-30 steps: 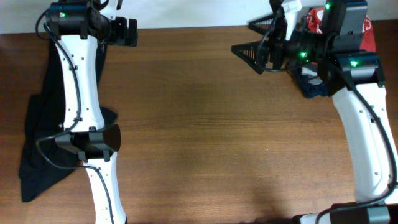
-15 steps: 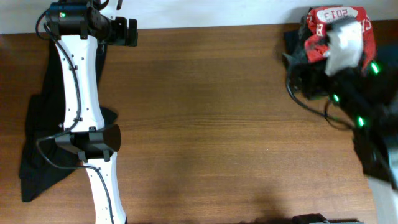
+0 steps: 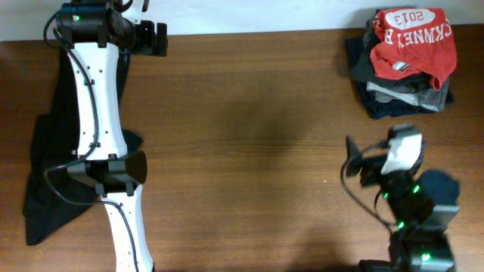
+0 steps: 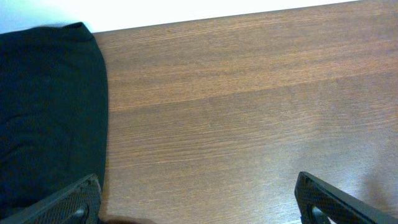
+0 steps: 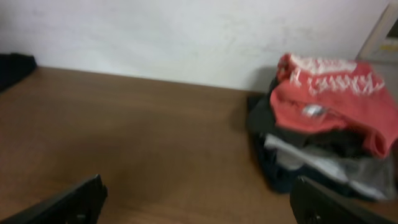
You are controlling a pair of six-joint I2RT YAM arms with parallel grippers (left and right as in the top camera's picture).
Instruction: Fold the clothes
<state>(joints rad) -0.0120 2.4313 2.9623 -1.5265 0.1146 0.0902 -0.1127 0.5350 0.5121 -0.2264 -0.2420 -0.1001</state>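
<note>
The red-orange T-shirt (image 3: 412, 34) with white lettering and "2013" lies bunched on top of a pile at the table's far right corner. In the right wrist view it (image 5: 336, 93) is blurred, ahead and to the right. My right gripper (image 3: 357, 165) is open and empty, high over the right side of the table, well apart from the shirt; its jaws stand wide apart (image 5: 199, 208). My left gripper (image 3: 156, 38) is at the far left edge, open and empty, its jaws wide over bare wood (image 4: 199, 205).
Under the shirt is a pile of dark and grey folded garments (image 3: 401, 94), also in the right wrist view (image 5: 311, 155). A dark garment (image 3: 45, 174) lies spread along the table's left side, also in the left wrist view (image 4: 43, 106). A white wall backs the table.
My right arm has drawn back from the far right pile toward the front edge, leaving the red shirt on the pile. The left arm has not moved.
</note>
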